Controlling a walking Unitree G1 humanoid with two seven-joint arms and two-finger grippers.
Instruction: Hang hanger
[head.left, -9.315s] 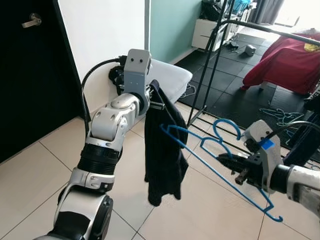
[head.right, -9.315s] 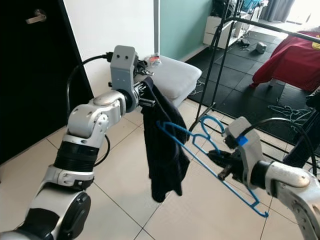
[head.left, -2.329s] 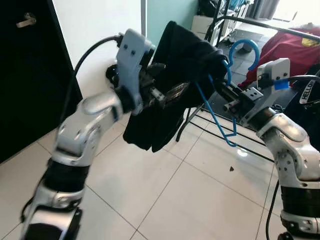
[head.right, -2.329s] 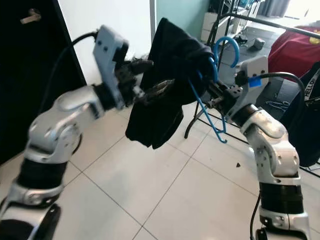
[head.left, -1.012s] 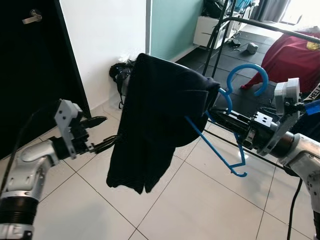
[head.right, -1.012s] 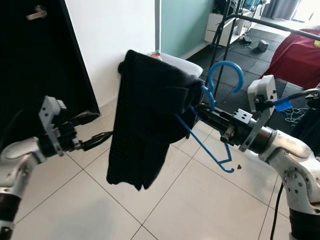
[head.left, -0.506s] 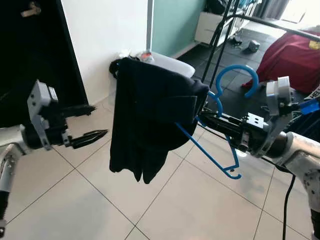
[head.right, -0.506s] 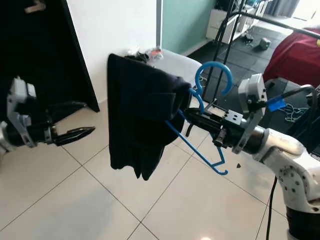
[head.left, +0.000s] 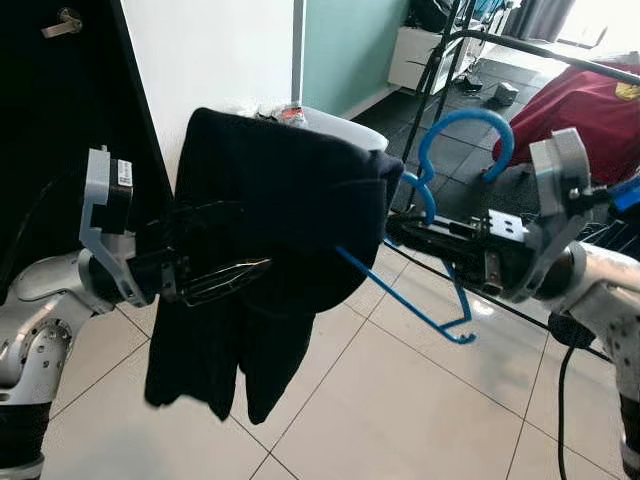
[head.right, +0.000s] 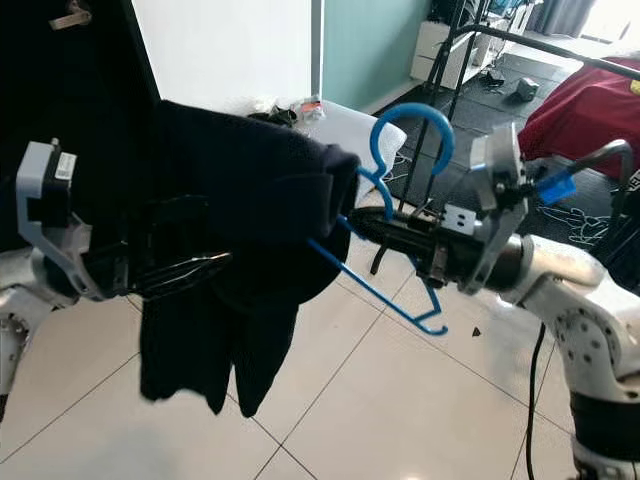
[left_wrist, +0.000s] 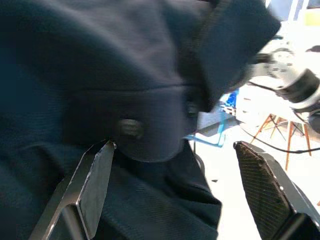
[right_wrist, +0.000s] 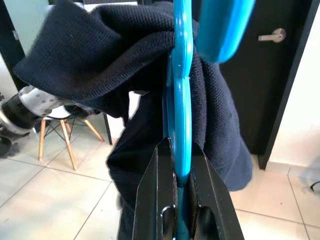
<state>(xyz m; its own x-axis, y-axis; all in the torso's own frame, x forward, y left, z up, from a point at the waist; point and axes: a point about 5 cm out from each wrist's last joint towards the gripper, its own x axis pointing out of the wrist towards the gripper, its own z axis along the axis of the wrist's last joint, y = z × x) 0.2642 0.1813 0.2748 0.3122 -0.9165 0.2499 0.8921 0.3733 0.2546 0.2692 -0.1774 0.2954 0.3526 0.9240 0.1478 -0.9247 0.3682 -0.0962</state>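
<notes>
A blue plastic hanger (head.left: 440, 300) sticks out to my left from my right gripper (head.left: 398, 232), which is shut on its neck just below the hook (head.left: 470, 128). A dark navy garment (head.left: 280, 190) is draped over the hanger's far arm and hangs down toward the floor. In the right wrist view the two fingers (right_wrist: 159, 190) clamp the hanger (right_wrist: 180, 125) with the garment (right_wrist: 90, 65) bunched behind it. My left gripper (head.left: 222, 245) is open, its fingers spread against the front of the cloth. In the left wrist view the fingers (left_wrist: 92, 182) stand wide apart with the garment (left_wrist: 125, 75) between them.
A black clothes rack (head.left: 452, 55) stands behind the hanger, with a red cloth (head.left: 590, 105) beyond it at the right. A black door (head.left: 60, 120) is at the left, a white cushion (head.left: 345, 128) by the wall. Pale tiled floor (head.left: 400, 400) lies below.
My left gripper has moved right, from clear of the garment to against its front. The garment and hanger have swung toward my left and the cloth hangs lower.
</notes>
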